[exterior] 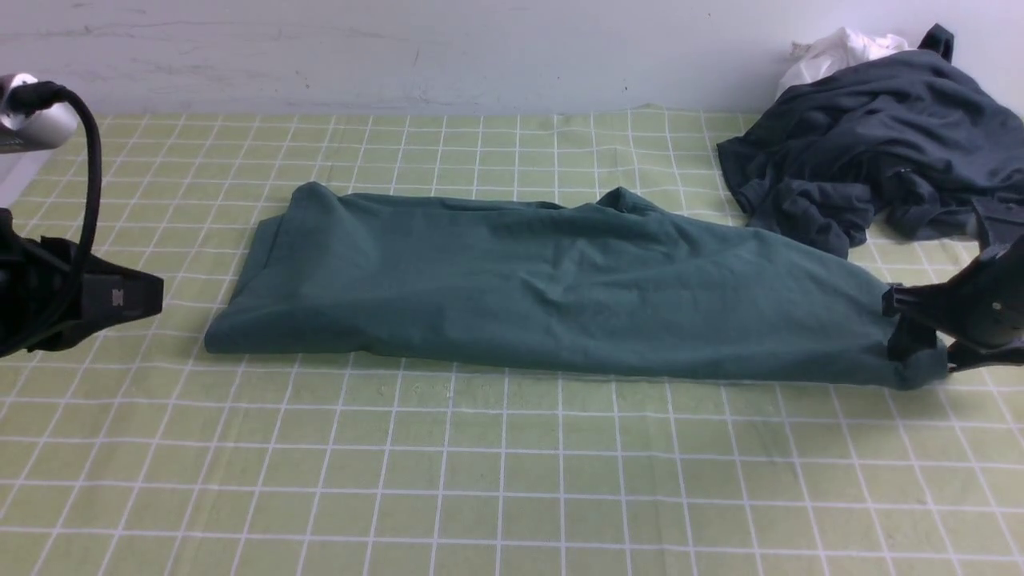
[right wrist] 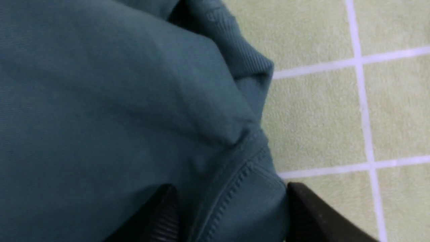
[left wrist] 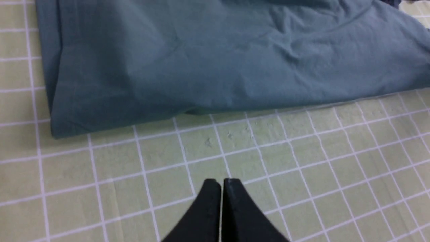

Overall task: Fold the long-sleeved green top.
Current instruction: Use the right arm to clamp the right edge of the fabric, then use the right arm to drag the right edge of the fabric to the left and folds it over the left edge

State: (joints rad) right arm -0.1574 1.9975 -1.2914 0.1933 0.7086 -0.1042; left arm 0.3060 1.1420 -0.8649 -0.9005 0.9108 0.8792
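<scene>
The green long-sleeved top (exterior: 552,288) lies on the checked table cover as a long, flat band running left to right. Its left end fills the far part of the left wrist view (left wrist: 215,57). My right gripper (exterior: 900,324) is at the top's right end, jaws spread wide. A stitched hem of the top (right wrist: 231,188) lies between its two fingers (right wrist: 164,211), and a ribbed edge (right wrist: 248,57) shows beyond. My left gripper (exterior: 156,298) hovers left of the top, apart from it, shut and empty, with its tips (left wrist: 221,183) together over bare cover.
A charcoal-grey garment (exterior: 872,152) lies crumpled at the back right, close to the top's right end, with a white cloth (exterior: 840,48) behind it. A black cable (exterior: 90,160) arches over the left arm. A pale wall closes off the back.
</scene>
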